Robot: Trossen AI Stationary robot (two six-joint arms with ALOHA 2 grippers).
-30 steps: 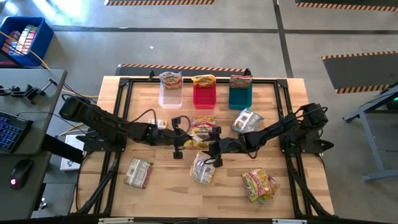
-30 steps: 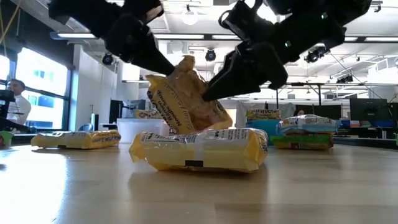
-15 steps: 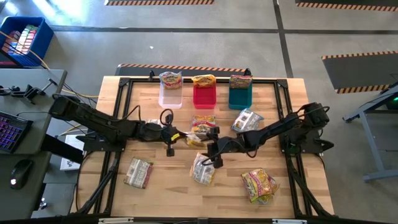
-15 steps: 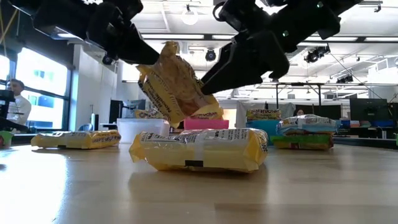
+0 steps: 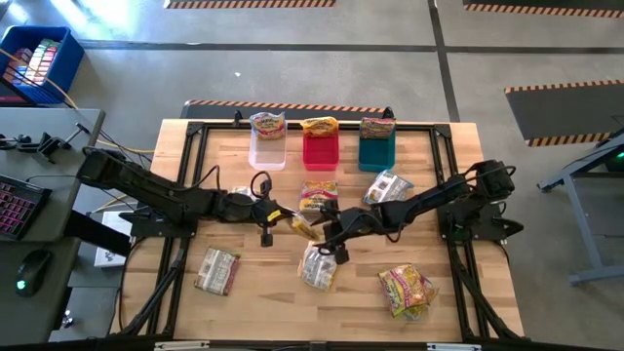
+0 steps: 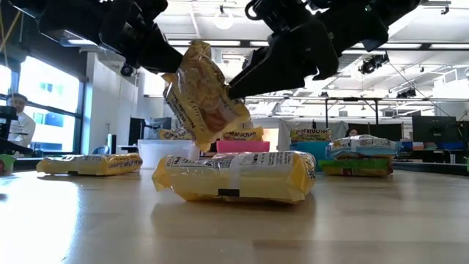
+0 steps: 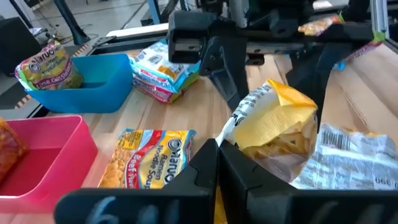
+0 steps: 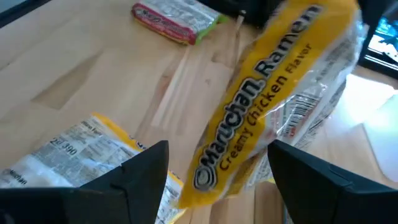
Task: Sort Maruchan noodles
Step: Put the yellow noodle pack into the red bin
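Observation:
A yellow Maruchan noodles packet [image 6: 205, 99] hangs in the air over the middle of the table, with my left gripper [image 7: 217, 149] shut on it. Coming from the table's right, my right gripper [image 8: 219, 149] is open, one finger on either side of the packet's lower end [image 8: 205, 174]. Under them a yellow-and-white packet [image 6: 234, 176] lies flat on the wood. Other packets lie loose at the centre [image 5: 317, 193], right [image 5: 388, 187], near left [image 5: 216, 270] and near right [image 5: 408, 290]. My left gripper pinches the yellow packet's crimped upper edge [image 7: 229, 134] between its two fingers, reaching in from the table's left and slanting down. The packet hangs tilted below the fingers, clear of the packet lying under it. My right gripper: one fingertip [image 6: 236, 89] is close against the packet's side; whether it touches I cannot tell.
A clear bin [image 5: 267, 148], a red bin [image 5: 320, 150] and a teal bin [image 5: 376, 152] stand in a row at the far edge, each with a packet in it. A black frame rail [image 5: 292, 125] borders the table. A person [image 6: 15, 121] is far off on the left.
My left gripper has drawn back toward the table's left edge and tipped, taking the yellow packet with it. The packet has risen and now hangs clear above the packet lying below. My right gripper has stayed close beside the yellow packet.

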